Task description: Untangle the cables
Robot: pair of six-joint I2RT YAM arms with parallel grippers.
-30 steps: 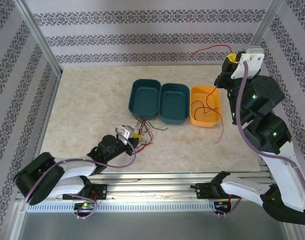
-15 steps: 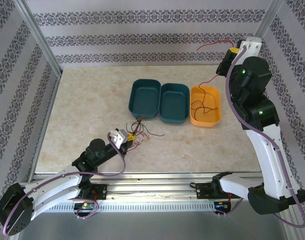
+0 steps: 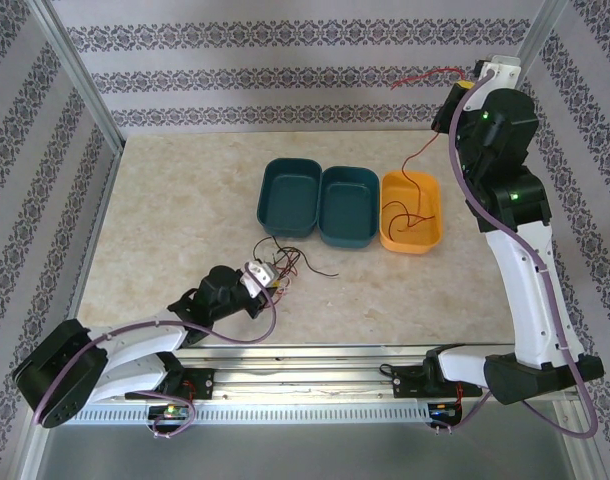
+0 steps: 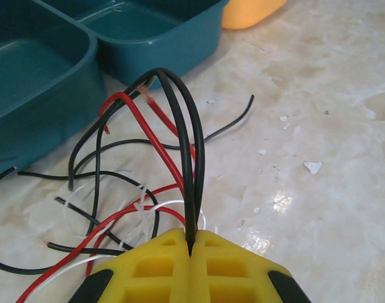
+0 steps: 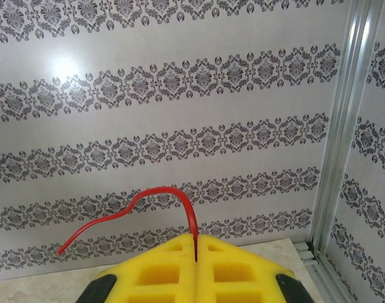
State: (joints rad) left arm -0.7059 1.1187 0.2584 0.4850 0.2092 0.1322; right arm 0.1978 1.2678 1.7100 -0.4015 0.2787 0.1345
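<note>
A tangle of thin red, black and white cables [image 3: 285,265] [image 4: 126,189] lies on the table in front of the teal bins. My left gripper [image 3: 268,282] [image 4: 192,243] is shut on black cables that loop up out of the pile. High at the back right, my right gripper [image 3: 461,90] [image 5: 196,247] is shut on a red cable [image 3: 425,78] [image 5: 142,199]. That cable's free end sticks out left against the wall, while its other part hangs down into the orange bin [image 3: 432,236], where more red cable [image 3: 407,215] lies coiled.
Two teal bins [image 3: 269,210] [image 3: 329,230] stand side by side left of the orange bin, at mid table. The patterned back wall and an aluminium corner post [image 5: 344,126] are close behind the right gripper. Small white flecks [image 4: 312,167] dot the marble tabletop.
The right gripper moved a little further down and back with the red cable, drawing it out of the orange bin. The left arm shifted and dropped lower, still holding the black cables by the pile.
</note>
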